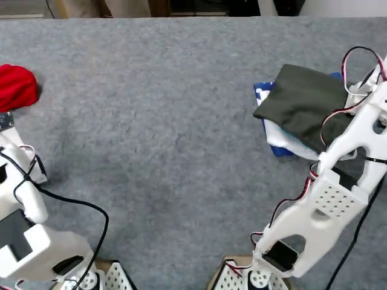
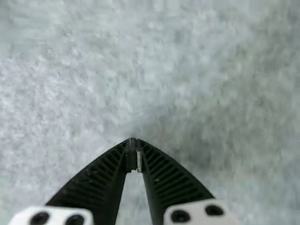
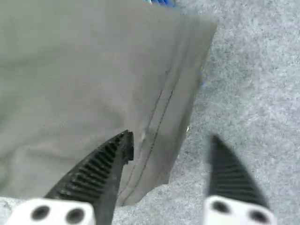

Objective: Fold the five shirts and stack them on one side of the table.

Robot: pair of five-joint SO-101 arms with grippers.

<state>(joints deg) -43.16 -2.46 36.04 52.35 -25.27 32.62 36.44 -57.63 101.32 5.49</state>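
Red shirt (image 1: 15, 86) lies crumpled at the far left edge of the table (image 1: 181, 133), nearest my left pincer (image 2: 132, 149), which is clenched on nothing. My right pincer (image 3: 170, 137) hangs released over the olive shirt (image 3: 70, 70) topping the stack (image 1: 275, 142), well apart from the red one.

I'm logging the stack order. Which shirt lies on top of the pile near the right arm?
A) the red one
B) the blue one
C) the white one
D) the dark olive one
D: the dark olive shirt covers the white shirt and the blue shirt beneath it, while the red shirt lies well apart from them.
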